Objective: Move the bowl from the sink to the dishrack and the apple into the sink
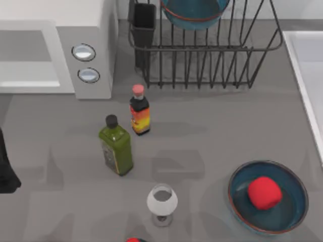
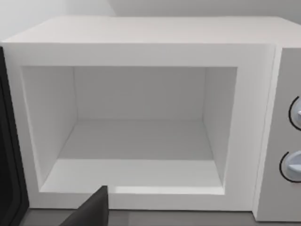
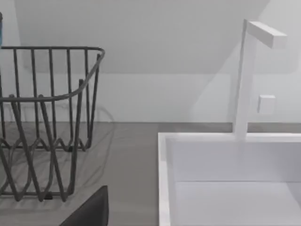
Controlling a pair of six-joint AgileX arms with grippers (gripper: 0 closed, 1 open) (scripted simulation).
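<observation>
In the top view, a grey tabletop (image 1: 212, 126) is seen from above. The dishrack (image 1: 207, 55) stands at the far edge, right of centre, with its black utensil cup (image 1: 144, 25) at its left corner. A teal-blue bowl (image 1: 194, 12) with a rust-red rim is seated in the rack at the picture's top edge. A second, look-alike bowl (image 1: 290, 214) rests on the tabletop near the front right corner, and the apple (image 1: 264, 192) lies inside it. The pale rim of the sink (image 1: 303, 85) is seen along the right edge, well apart from the apple. A white microwave (image 1: 55, 55) with two round buttons occupies the far left. Near the middle, a red-capped sauce bottle (image 1: 139, 112) and a green bottle (image 1: 116, 146) stand upright just beside each other, and a clear glass (image 1: 162, 202) stands nearer the front. A dark part of the left arm (image 1: 6, 166) is seen at the left edge.

In the left wrist view, the open white cavity of the microwave (image 2: 136, 132) is faced, and one dark finger (image 2: 91, 211) of the left end effector is seen at the lower edge; how far it is open cannot be told.

In the right wrist view, the dishrack (image 3: 47, 122) is seen beside the sink (image 3: 225, 179), whose white faucet (image 3: 247, 80) rises from the far rim. One dark finger (image 3: 89, 212) of the right end effector is seen; its opening cannot be told either.
</observation>
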